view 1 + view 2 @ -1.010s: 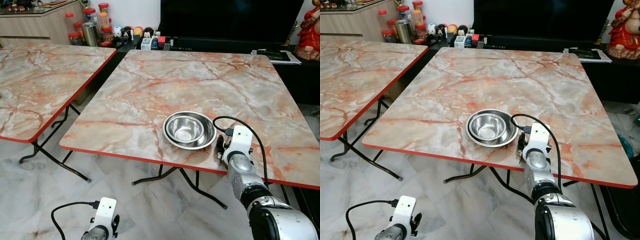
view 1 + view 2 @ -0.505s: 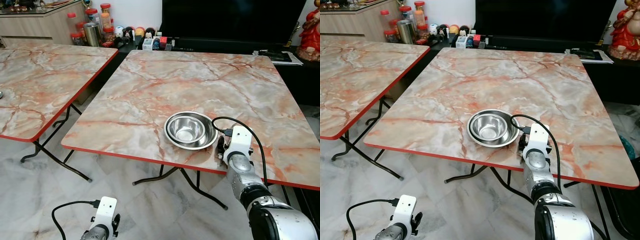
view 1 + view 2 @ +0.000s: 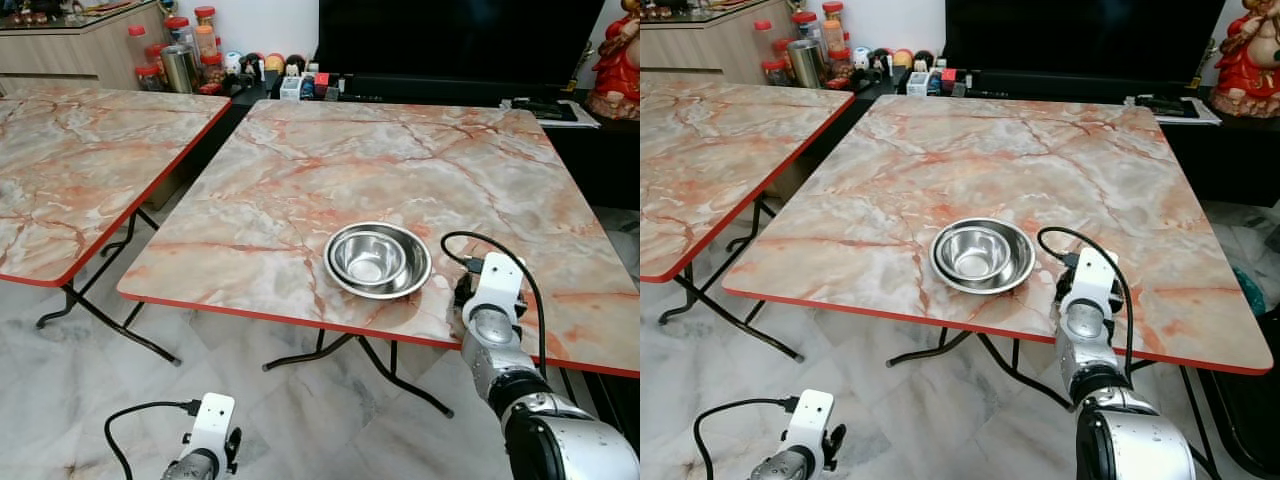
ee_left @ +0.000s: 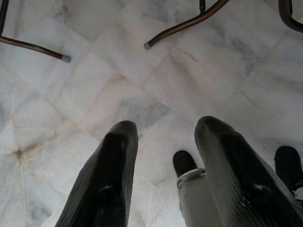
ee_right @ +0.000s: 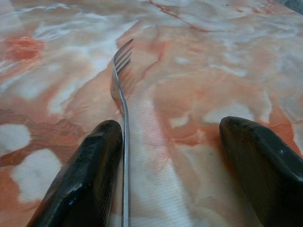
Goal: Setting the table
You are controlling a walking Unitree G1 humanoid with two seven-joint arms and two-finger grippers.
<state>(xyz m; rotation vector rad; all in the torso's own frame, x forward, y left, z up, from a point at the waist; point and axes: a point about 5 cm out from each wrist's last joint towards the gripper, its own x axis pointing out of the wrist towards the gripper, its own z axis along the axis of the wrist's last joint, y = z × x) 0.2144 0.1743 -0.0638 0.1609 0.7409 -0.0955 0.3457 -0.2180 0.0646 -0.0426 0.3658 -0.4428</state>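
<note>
The right gripper [image 5: 170, 156] is spread wide over the marble-patterned table [image 3: 400, 160], its 2 black fingers [image 5: 80, 184] well apart and clamped on nothing. A steel fork [image 5: 122, 90] lies between them, its handle running right along the inner face of 1 finger, whether touching it cannot be told, and its tines pointing away from the wrist onto the orange-veined tabletop. The other finger stands clear of the fork.

In the head views the right gripper [image 3: 466, 293] sits above the near, red-trimmed edge of the table, with a black cable looping up from its white wrist housing. Just beside it, on its left, stand 2 nested stainless steel bowls [image 3: 378, 260], apart from the gripper.

The left gripper [image 4: 163, 142] hangs low over the pale marble floor tiles [image 4: 142, 66], its 2 fingers parted and empty, with the robot's own feet beneath it and the table's dark metal legs [image 4: 187, 23] beyond.

Farther off, past the right gripper, a large black television [image 3: 460, 40] stands behind the table. To the left is a second marble-patterned table [image 3: 70, 170], and beyond it jars with red lids [image 3: 205, 35]. No label or writing can be read.
</note>
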